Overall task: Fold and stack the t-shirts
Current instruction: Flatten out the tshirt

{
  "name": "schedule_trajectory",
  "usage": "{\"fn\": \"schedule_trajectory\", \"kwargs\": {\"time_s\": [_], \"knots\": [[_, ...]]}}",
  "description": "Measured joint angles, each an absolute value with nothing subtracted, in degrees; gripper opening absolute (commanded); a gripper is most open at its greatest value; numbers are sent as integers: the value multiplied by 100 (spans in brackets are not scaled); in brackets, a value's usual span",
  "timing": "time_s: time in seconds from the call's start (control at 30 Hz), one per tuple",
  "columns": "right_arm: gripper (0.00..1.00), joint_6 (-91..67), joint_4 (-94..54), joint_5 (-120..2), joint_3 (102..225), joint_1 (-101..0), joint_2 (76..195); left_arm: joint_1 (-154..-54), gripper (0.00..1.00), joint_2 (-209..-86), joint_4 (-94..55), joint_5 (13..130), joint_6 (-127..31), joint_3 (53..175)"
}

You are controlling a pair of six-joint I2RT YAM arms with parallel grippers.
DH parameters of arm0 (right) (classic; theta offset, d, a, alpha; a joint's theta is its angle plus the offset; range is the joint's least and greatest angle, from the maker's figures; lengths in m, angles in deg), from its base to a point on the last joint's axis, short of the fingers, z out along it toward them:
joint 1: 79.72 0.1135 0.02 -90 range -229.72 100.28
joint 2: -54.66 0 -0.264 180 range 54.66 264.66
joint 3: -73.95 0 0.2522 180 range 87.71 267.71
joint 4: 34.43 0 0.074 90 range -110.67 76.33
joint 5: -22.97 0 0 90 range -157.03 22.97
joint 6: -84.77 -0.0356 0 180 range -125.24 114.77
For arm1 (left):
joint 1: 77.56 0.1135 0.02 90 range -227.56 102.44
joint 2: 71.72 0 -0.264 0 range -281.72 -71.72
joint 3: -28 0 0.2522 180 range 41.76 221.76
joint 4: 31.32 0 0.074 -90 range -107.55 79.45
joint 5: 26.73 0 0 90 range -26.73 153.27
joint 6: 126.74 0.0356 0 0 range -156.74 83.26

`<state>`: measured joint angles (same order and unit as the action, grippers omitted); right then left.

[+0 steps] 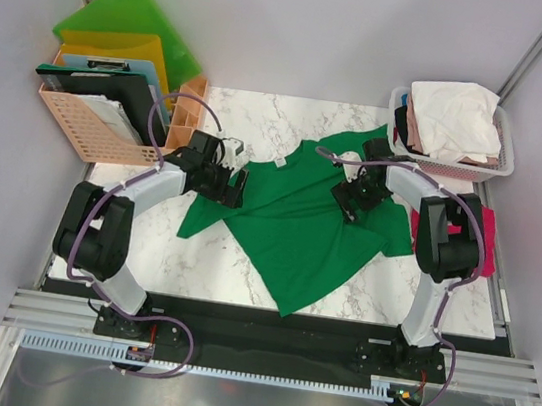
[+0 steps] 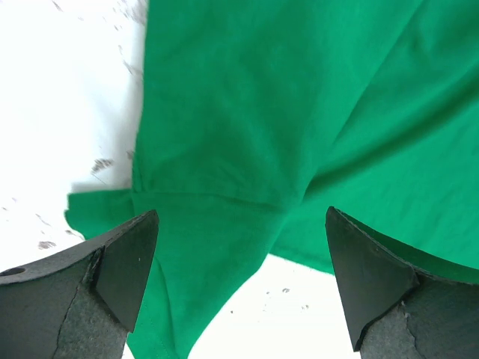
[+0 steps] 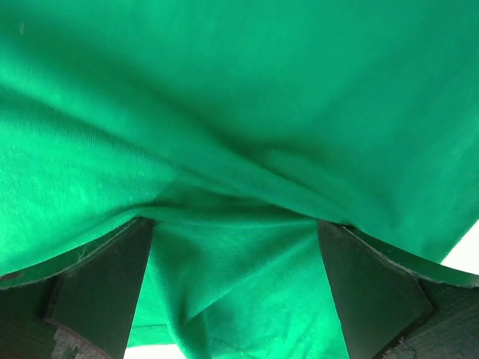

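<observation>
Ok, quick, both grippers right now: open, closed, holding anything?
Left gripper: open above the green t-shirt, holding nothing.
Right gripper: open, the same shirt's cloth lying between the jaws, not clamped.

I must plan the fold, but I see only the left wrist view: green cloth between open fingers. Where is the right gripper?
Observer: The right gripper is open at the opposite sleeve side of the green t-shirt, with cloth bunched between its fingers.
Operator: Does the shirt lie straight?
Observer: No, it lies diagonally on the table, with one hem corner near the front edge.
Operator: Are other shirts near?
Observer: A basket at the far right holds a white t-shirt on top.
</observation>
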<state>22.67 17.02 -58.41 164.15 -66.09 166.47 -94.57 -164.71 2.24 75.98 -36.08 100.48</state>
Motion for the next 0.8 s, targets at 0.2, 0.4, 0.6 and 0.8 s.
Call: {"fn": "schedule_trajectory", "kwargs": {"time_s": [0.2,0.4,0.6,0.8], "knots": [[98,2267,2036,-5943,17110,-6611,17121,-9466,100,-16471,219,7618,-3651,9943],[98,2310,2310,-6002,17438,-6607,17322,-9466,100,-16464,204,7729,-3708,9939],[98,2398,2248,-6009,17141,-6611,17125,-9466,100,-16423,197,7904,-3785,9849],[98,2273,2821,-6169,18098,-6594,17739,-9466,100,-16423,136,7991,-3804,9843]]}}
